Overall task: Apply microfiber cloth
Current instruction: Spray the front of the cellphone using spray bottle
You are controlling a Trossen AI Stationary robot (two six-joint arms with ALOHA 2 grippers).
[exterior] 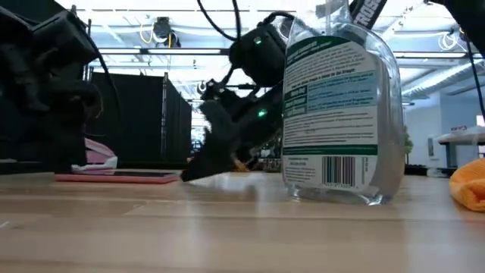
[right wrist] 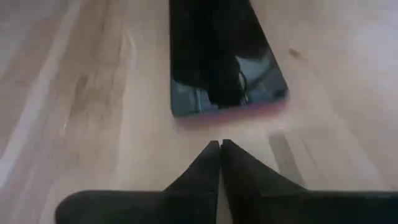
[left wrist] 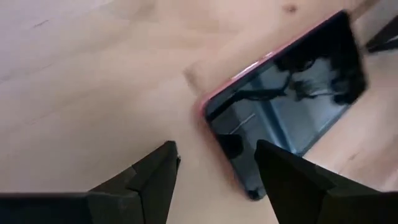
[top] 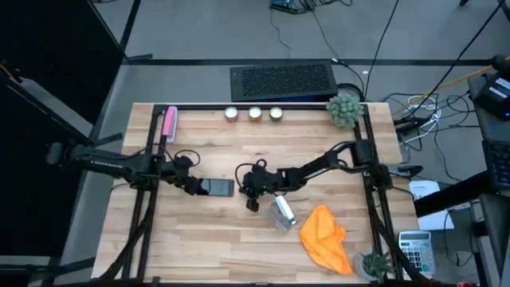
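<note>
The microfiber cloth, bright orange and crumpled, lies at the table's near right, apart from both grippers; its edge shows in the low view. A black phone in a pink rim lies flat at mid table, screen up. My left gripper stands open at the phone's left end, with a corner of the phone between its fingers. My right gripper is shut, its tips just short of the phone's right end and low at the tabletop. My left gripper has the phone's corner close beside one finger; whether they touch, I cannot tell. The fingers come nearly level from the table's left. The phone lies flat on the table.
A clear spray bottle stands just near-side of my right gripper, large in the low view. A pink case lies at the far left. Three small tins and a plant line the far edge; another plant sits near right.
</note>
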